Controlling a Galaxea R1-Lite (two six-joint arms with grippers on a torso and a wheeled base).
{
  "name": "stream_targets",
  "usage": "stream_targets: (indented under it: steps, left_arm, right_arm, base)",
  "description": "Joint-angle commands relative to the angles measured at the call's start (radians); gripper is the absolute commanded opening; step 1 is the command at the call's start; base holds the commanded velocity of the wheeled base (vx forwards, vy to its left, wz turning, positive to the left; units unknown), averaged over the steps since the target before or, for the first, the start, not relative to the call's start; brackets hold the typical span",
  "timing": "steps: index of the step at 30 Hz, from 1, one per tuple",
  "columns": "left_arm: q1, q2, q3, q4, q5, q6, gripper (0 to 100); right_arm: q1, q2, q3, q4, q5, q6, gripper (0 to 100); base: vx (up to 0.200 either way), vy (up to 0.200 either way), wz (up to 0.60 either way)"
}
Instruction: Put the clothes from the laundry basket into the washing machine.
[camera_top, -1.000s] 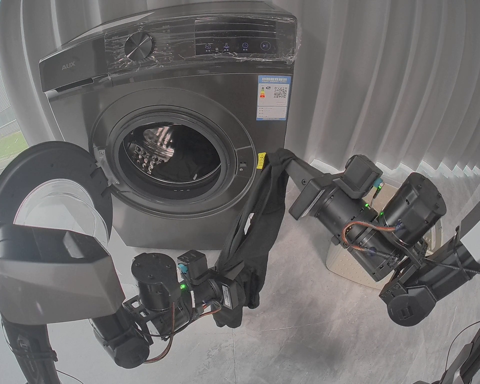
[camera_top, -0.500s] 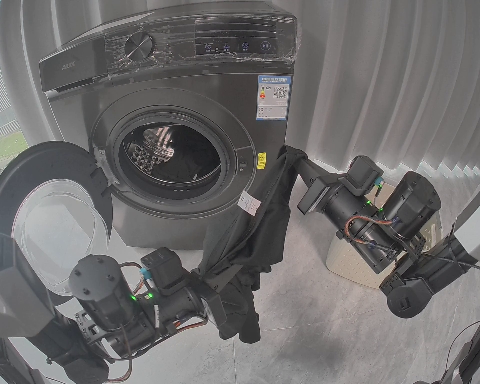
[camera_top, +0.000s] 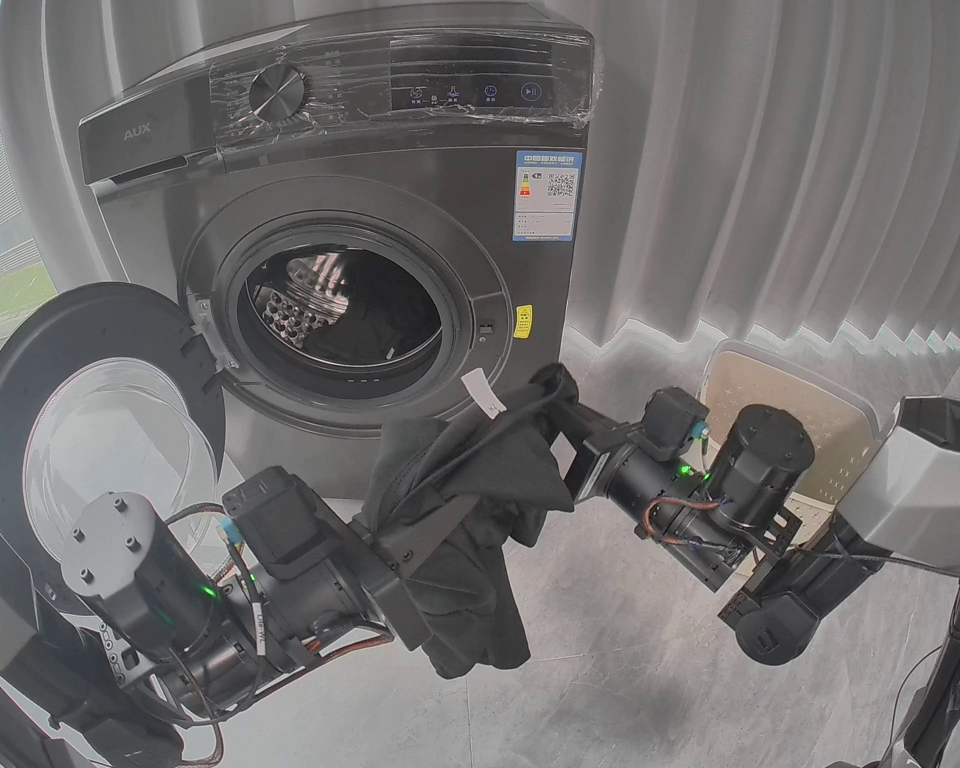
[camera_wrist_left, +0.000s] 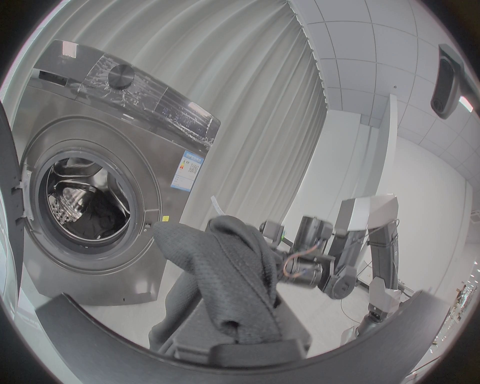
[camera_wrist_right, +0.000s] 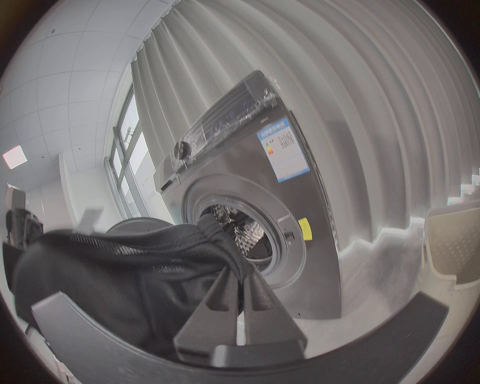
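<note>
Though bunched atop, black garment hangs vertically.

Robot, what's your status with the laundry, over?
Status: left hand and right hand shut on black garment. It hangs outside washing machine. Door open, opening unblocked.

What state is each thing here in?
Grey front-loading washing machine's round door: swung open.
Steel drum: holds dark clothing.
Black fabric garment: hanging between both tools.
Left tool: shut on garment.
Right tool: shut on garment.
Cream perforated plastic laundry basket: on floor, contents hidden.
</note>
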Motion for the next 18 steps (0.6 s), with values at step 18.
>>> stream_targets:
  steps: [18]
  left_arm:
    - [0.057, 0.016, -0.073, -0.001, 0.007, -0.011, 0]
  right_arm:
    - [0.051, 0.049, 0.108, -0.002, 0.012, 0.000, 0]
  base:
    - [0.000, 0.000, 0.00]
